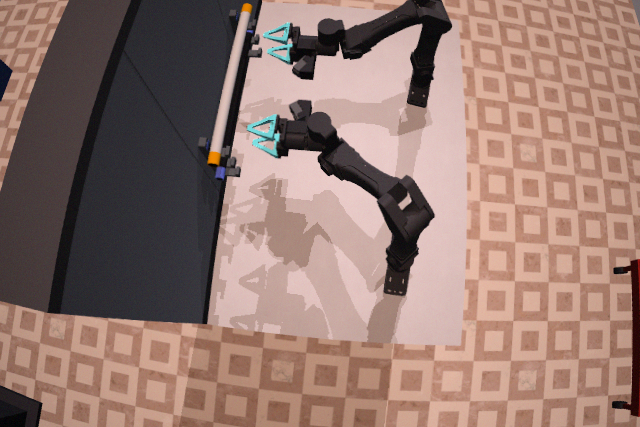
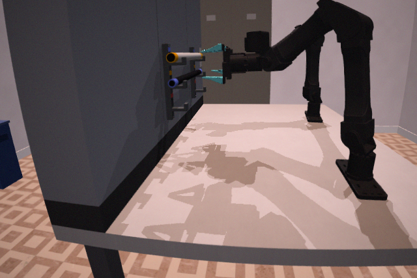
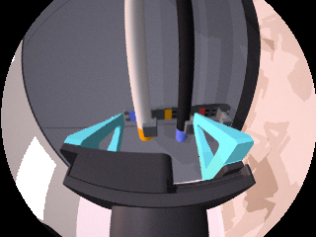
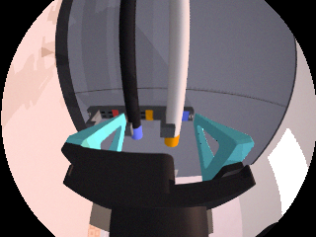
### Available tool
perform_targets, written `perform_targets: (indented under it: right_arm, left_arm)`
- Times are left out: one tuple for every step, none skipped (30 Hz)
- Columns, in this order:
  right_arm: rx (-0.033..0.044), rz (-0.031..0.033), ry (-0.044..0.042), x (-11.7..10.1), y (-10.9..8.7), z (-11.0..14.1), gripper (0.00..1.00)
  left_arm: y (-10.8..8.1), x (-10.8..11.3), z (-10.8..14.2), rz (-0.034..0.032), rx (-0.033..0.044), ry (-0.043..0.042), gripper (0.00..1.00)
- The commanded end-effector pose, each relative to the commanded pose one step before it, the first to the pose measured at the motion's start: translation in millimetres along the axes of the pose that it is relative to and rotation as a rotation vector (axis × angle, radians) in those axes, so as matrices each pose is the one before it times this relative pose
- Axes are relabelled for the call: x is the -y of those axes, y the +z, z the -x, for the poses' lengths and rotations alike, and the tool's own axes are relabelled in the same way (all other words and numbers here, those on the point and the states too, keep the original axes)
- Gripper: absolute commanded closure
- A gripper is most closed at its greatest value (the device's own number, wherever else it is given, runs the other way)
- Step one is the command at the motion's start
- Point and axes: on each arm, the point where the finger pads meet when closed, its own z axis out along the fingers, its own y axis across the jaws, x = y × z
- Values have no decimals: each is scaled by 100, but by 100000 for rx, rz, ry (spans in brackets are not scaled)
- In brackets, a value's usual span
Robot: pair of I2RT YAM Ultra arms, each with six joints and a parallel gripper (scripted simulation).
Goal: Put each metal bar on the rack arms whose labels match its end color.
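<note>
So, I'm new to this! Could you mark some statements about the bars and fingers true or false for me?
1. The white bar has orange ends. True.
2. The black bar lies above the white one. False: it lies below.
3. The white bar's ends match its rack labels. False: those labels are blue.
4. The lowest rack arms carry no bar. True.
5. One robot arm's fingers grip a bar. False: both sets are open.
</note>
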Motion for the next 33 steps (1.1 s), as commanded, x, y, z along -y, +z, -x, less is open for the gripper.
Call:
perform_targets:
  right_arm:
    - [68,-2401,982,-111,70,-20,14]
    - [0,0,0,-149,4,9,15]
    - [0,0,0,-149,4,9,15]
    - [0,0,0,-149,4,9,16]
    - [0,0,0,-149,4,9,16]
    - [0,0,0,0,0,0,16]
    - [0,0,0,0,0,0,16]
    - [0,0,0,-149,4,9,17]
    - [0,0,0,-149,4,9,17]
    - [0,0,0,-149,4,9,18]
    - [0,0,0,-149,4,9,18]
    - [0,0,0,-149,4,9,19]
    - [0,0,0,-149,4,9,19]
    - [0,0,0,-149,4,9,20]
    - [0,0,0,-149,4,9,20]
    - [0,0,0,-149,4,9,21]
    - [0,0,0,-149,4,9,21]
    - [0,0,0,-149,4,9,22]
    - [0,0,0,-149,4,9,22]
    - [0,0,0,-149,4,9,23]
    - [0,0,0,-149,4,9,23]
    - [0,0,0,-149,4,9,24]
    - [0,0,0,0,0,0,24]
    - [0,0,0,0,0,0,24]
    - [0,0,0,-149,4,9,24]
    - [0,0,0,-149,4,9,25]
    - [0,0,0,-149,4,9,26]
    - [0,0,0,-149,4,9,26]
    - [0,0,0,-149,4,9,27]
    - [0,0,0,-149,4,9,27]
    - [0,0,0,-149,4,9,28]
    - [0,0,0,-149,4,9,28]
    - [0,0,0,-149,4,9,29]
  left_arm:
    - [455,-179,-494,2952,-795,-3698,13]
    - [4,149,-9,0,0,0,13]
    - [4,149,-9,0,0,0,14]
    - [4,149,-9,0,0,0,14]
    - [4,149,-9,0,0,0,15]
    - [0,0,0,0,0,0,15]
    - [0,0,0,0,0,0,15]
    - [-44,148,82,2,226,-3,15]
    - [4,149,-9,0,0,0,16]
    - [4,149,-9,0,0,0,16]
    - [4,149,-9,0,0,0,17]
    - [4,149,-9,0,0,0,17]
    - [4,149,-9,0,0,0,18]
    - [4,149,-9,0,0,0,18]
    - [4,149,-9,0,0,0,19]
    - [4,149,-9,0,0,0,19]
    - [4,149,-9,0,0,0,20]
    - [4,149,-9,0,0,0,20]
    - [4,149,-9,0,0,0,21]
    - [4,149,-9,0,0,0,22]
    - [4,149,-9,0,0,0,22]
    - [4,149,-9,0,0,0,23]
    - [0,0,0,0,0,0,23]
    - [0,0,0,0,0,0,23]
    - [40,149,-71,-2,-141,2,23]
    - [4,149,-9,0,0,0,24]
    - [4,149,-9,0,0,0,24]
    - [4,149,-9,0,0,0,25]
    - [4,149,-9,0,0,0,25]
    - [4,149,-9,0,0,0,26]
    - [4,149,-9,0,0,0,26]
    - [4,149,-9,0,0,0,27]
    - [4,149,-9,0,0,0,27]
